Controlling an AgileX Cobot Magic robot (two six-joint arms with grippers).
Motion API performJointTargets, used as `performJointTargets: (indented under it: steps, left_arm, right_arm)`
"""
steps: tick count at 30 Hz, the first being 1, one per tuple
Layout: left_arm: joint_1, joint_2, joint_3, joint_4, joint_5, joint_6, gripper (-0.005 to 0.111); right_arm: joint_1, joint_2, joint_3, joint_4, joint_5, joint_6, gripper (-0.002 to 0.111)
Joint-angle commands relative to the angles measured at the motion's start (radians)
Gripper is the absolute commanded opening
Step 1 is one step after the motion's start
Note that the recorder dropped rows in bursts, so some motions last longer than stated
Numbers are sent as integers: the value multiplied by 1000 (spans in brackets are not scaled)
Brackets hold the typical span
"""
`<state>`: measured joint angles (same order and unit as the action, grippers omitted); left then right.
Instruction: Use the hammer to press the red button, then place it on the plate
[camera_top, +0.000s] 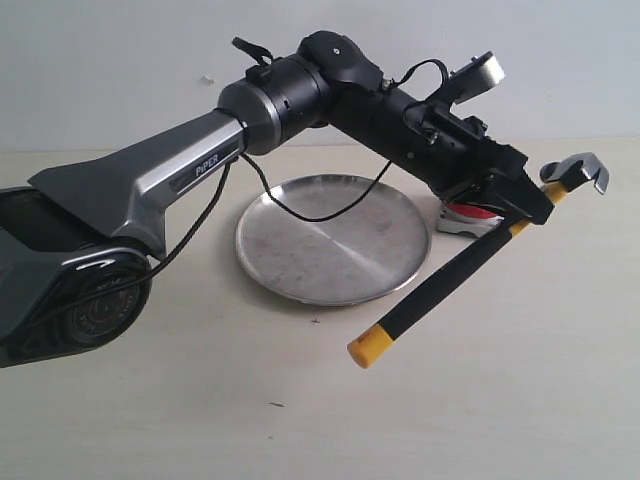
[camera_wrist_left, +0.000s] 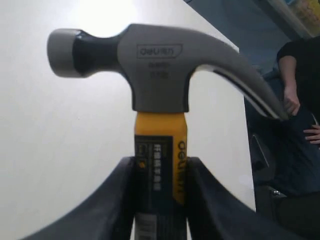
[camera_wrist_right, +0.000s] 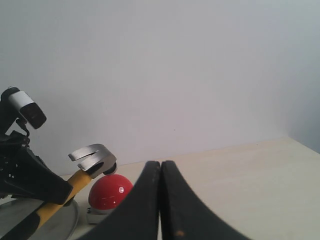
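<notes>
Gripping the hammer (camera_top: 462, 278) by its yellow neck just under the steel head, the left gripper (camera_top: 520, 203) has its black fingers (camera_wrist_left: 200, 200) pressed against both sides of the handle; the left wrist view shows the hammer (camera_wrist_left: 160, 75) standing straight up out of the left gripper (camera_wrist_left: 160, 164), striking face to one side, claw to the other. From where the exterior view looks, the tool hangs tilted clear of the table (camera_top: 300, 400), head up at 2 o'clock from the plate (camera_top: 268, 262) and the yellow butt end down at 5 o'clock, just off the plate's rim.

The red button (camera_top: 480, 212) sits at 3 o'clock of the plate, close beside the rim and half hidden under the gripper. In the right wrist view the hammer (camera_wrist_right: 93, 159) has its head up in the air, clear of the red button (camera_wrist_right: 110, 192). The plate (camera_wrist_right: 64, 225) lies bare at the edge of that view.

The right gripper (camera_wrist_right: 161, 166) has its two fingers pressed together with nothing between them, high over the table and pointing toward the button.

A black cable (camera_top: 300, 212) droops from the left arm (camera_top: 180, 175) across the plate's far side. Someone in dark clothes (camera_wrist_left: 300, 65) shows beyond the table edge in the left wrist view.
</notes>
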<state>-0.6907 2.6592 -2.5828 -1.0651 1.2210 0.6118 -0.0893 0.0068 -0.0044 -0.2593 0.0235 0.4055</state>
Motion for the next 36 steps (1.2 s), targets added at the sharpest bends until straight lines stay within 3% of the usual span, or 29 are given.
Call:
performJointTargets:
  steps: [1, 12, 18, 28, 36]
  left_arm:
    - [-12, -32, -40, -10, 0, -50, 0]
    - [-46, -32, -85, 98, 0, -164, 0]
    - [-55, -32, -85, -25, 0, -148, 0]
    - [-65, -35, -85, -20, -15, -136, 0]
    - [-62, -32, -160, 115, -60, -189, 0]
  right_arm:
    - [-5, -7, 4, -5, -6, -9, 0]
    - [-5, -7, 4, -3, -6, -9, 0]
    - [-5, -7, 4, -3, -6, -9, 0]
    - [-5, -7, 4, -5, -6, -9, 0]
    - [-5, -7, 4, -5, -6, -9, 0]
